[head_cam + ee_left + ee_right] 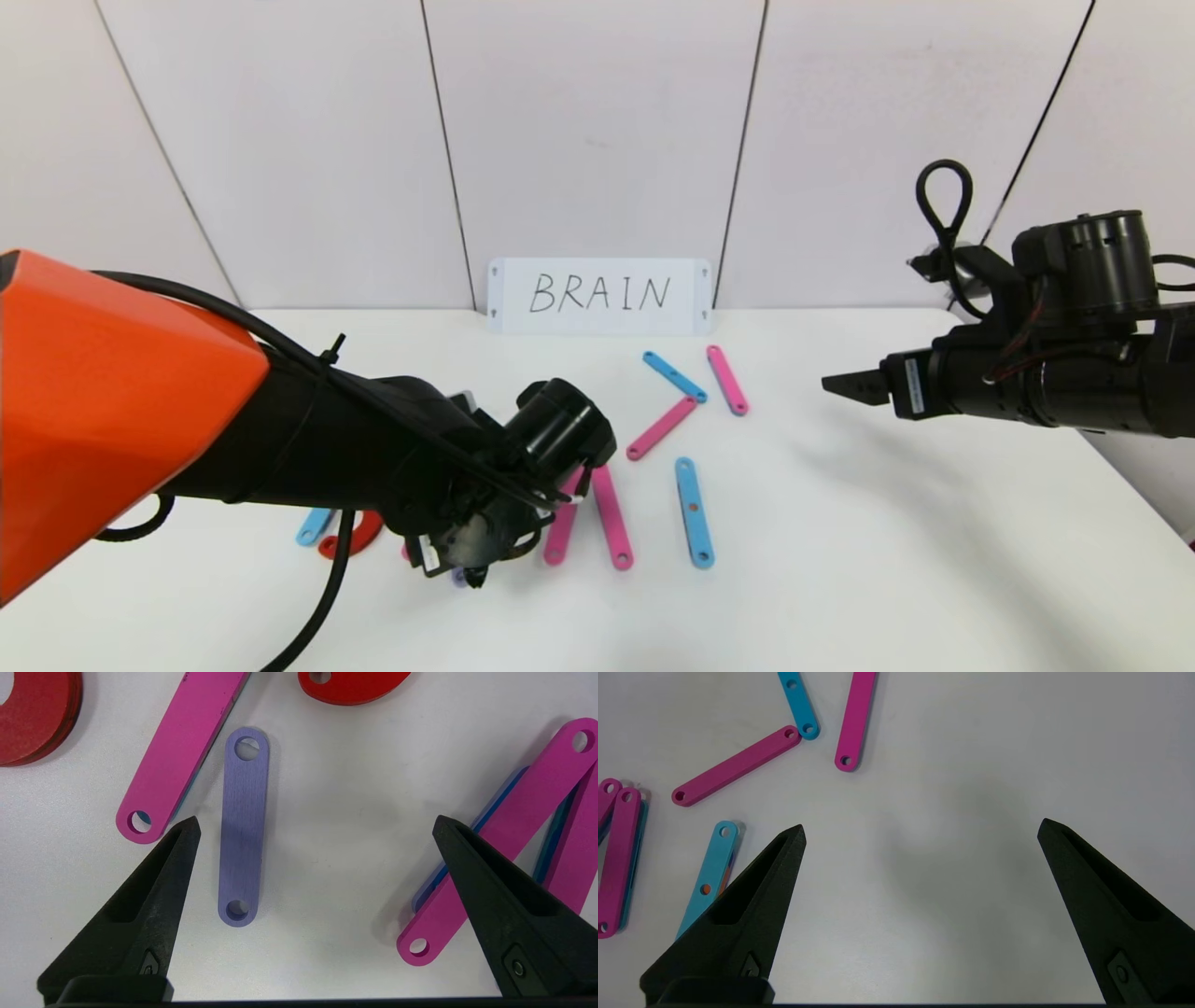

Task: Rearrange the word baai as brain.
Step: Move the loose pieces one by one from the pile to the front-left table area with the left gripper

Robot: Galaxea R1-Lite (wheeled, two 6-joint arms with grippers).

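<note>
The letters lie as loose pieces on the white table (pixel 840 523). My left gripper (pixel 316 823) is open and empty, low over the table at front left (pixel 471 571). A purple strip (pixel 244 826) lies flat between its fingers, close to one fingertip (pixel 187 833). Beside it are a pink strip (pixel 182 751), red arcs (pixel 37 718) and two pink strips (pixel 504 858) stacked over blue ones. My right gripper (pixel 840 384) is open and empty (pixel 922 826), held above the table's right side.
A white card handwritten "BRAIN" (pixel 599 295) leans on the back wall. Mid-table lie a light-blue strip (pixel 694 511), a slanted pink strip (pixel 661 427), a short blue strip (pixel 674 376) and a pink strip (pixel 726 379). A red arc (pixel 359 537) shows under my left arm.
</note>
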